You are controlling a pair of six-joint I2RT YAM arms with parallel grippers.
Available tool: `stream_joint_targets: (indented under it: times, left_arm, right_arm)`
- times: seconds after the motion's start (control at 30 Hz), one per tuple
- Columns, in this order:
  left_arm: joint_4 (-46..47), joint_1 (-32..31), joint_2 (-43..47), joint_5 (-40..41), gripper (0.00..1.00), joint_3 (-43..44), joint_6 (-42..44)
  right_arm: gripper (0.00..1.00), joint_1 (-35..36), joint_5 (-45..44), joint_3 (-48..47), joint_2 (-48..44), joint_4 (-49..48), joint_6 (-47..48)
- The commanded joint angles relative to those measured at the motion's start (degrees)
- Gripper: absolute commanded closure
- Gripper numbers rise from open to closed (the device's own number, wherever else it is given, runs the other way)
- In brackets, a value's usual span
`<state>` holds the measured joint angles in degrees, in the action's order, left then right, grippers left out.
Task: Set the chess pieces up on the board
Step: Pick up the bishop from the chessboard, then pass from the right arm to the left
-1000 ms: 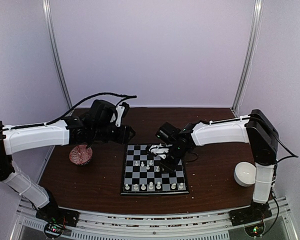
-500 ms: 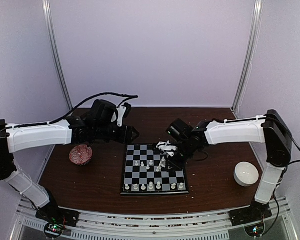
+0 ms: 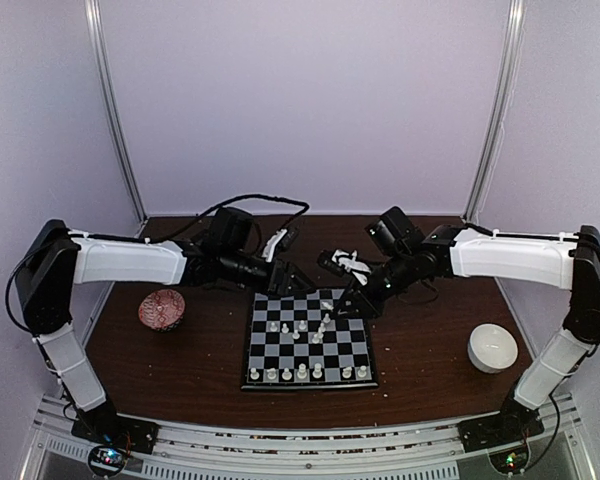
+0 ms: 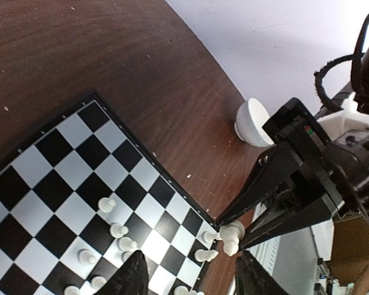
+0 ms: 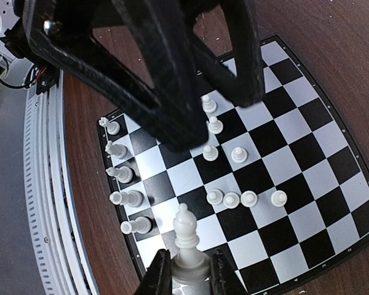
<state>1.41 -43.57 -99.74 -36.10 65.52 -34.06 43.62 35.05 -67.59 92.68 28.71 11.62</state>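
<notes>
The board (image 3: pixel 280 345) lies at the table's middle with several white chess pieces (image 3: pixel 302 372) along its near row and a few more (image 3: pixel 300 328) mid-board. My right gripper (image 3: pixel 346 306) hovers over the board's far right part, shut on a white bishop (image 5: pixel 189 236) that is tipped well over between its fingers (image 5: pixel 162 278). The left wrist view shows that bishop (image 4: pixel 231 236) held by the right gripper (image 4: pixel 230 232) near the board (image 4: pixel 49 184) edge. My left gripper (image 3: pixel 295 282) hangs part open and empty by the middle of the board's far edge.
A red patterned bowl (image 3: pixel 162 308) sits left of the board and a white bowl (image 3: pixel 492 347) to its right, also seen as the white bowl (image 4: pixel 253 121) in the left wrist view. Pale crumbs dot the brown table (image 3: pixel 200 350). The left gripper's black fingers (image 5: pixel 160 92) loom above the board (image 5: pixel 307 123).
My right gripper has closed on the bishop and drawn back toward the board's far right. My left arm has swung right, bringing its open gripper to the middle of the board's far edge.
</notes>
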Motion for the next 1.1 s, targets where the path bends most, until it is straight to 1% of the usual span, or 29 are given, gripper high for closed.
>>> stream_joint_targets:
  times: [0.0, 0.17, 0.23, 0.4, 0.5, 0.6, 0.8, 0.9, 1.07]
  left_arm:
    - [11.16, 0.15, -2.37, -10.58, 0.52, -0.70, -8.60]
    - [16.41, 0.15, -3.98, -14.00, 0.52, -1.40, -12.42]
    - [17.71, 0.05, -4.23, -14.15, 0.51, -1.91, -13.60]
    - [15.78, -0.15, -5.10, -15.64, 0.52, -1.19, -12.98]
    - [13.35, -0.61, -5.49, -14.83, 0.52, -0.31, -11.69]
    - [12.80, -1.02, -6.27, -15.50, 0.53, 0.41, -11.47]
    - [13.01, -1.49, -6.69, -17.26, 0.58, 1.27, -11.24]
    - [13.26, -1.60, -7.02, -17.56, 0.63, 1.46, -11.37]
    - [13.65, -1.69, -7.54, -18.03, 0.73, 1.38, -11.50]
  right_arm:
    - [0.84, -0.17, 2.74, -0.98, -0.69, -0.90, 0.10]
    - [0.83, -0.24, 2.85, -0.96, -0.69, -0.95, -0.10]
    - [0.83, -0.28, 2.83, -1.15, -0.37, -0.93, -0.24]
    - [0.83, -0.50, 2.46, -1.53, -0.13, -1.32, -0.75]
    - [0.83, -0.71, 2.61, -1.69, 0.00, -2.04, -1.62]
    - [0.83, -0.81, 3.13, -2.33, 0.18, -2.33, -2.23]
    - [0.83, -0.81, 2.92, -3.21, 1.21, -2.05, -2.69]
    - [0.83, -0.81, 2.84, -3.41, 1.66, -2.14, -2.90]
    - [0.83, -0.81, 3.16, -3.71, 2.20, -1.95, -2.95]
